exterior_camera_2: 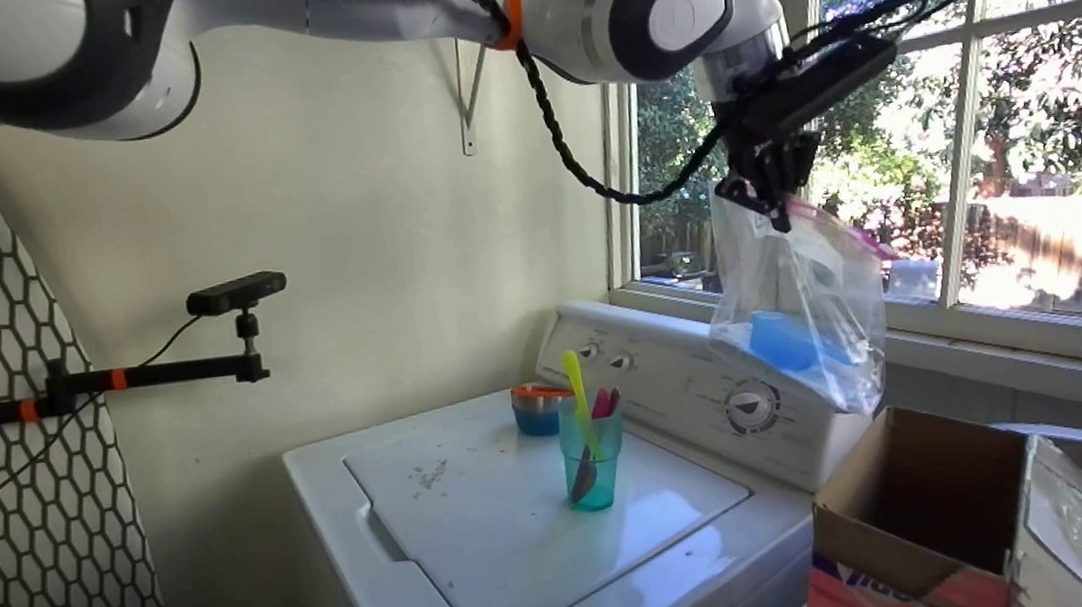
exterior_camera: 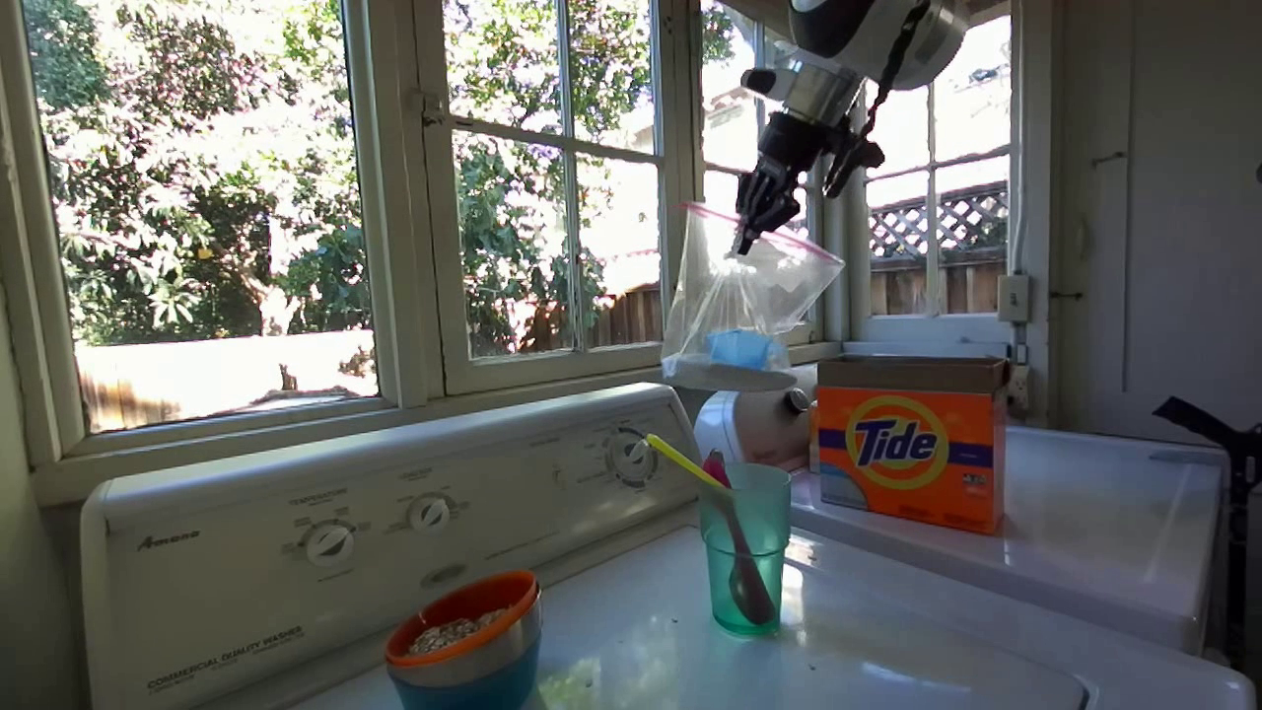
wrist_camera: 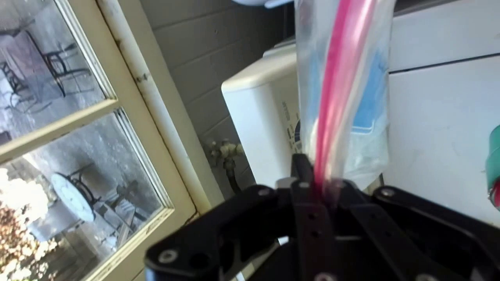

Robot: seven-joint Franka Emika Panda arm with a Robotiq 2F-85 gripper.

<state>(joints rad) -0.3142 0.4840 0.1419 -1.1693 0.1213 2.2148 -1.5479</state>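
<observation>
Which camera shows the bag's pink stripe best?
The wrist view: there the pink stripe looks big and close, pinched by the gripper. Both exterior views show it only as a thin line along the top of the bag.

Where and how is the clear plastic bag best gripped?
Probably by the pink-edged mouth of the bag, from above, with the jaws pinching across it, as the gripper does: this thin strip runs along the top, while the rest hangs loose with a blue item low inside.
</observation>
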